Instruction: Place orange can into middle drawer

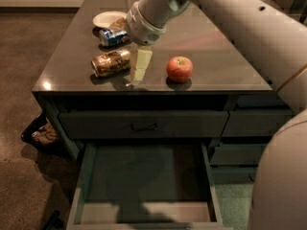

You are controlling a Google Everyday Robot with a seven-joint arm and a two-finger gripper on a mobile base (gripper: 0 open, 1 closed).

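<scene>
The orange can [111, 63] lies on its side on the dark countertop, near the front left. My gripper [140, 67] hangs down from the arm just to the right of the can, between it and a red apple [180, 69], well above the countertop. It holds nothing that I can see. The middle drawer [144, 178] is pulled open below the counter's front edge, and its flat dark inside has nothing in it.
A blue-and-white can [112, 36] and a white bowl [108, 19] sit behind the orange can. The top drawer [144, 124] with a small dark handle is closed. Narrower drawers [256, 123] stand at the right. A bag [43, 134] lies on the floor at the left.
</scene>
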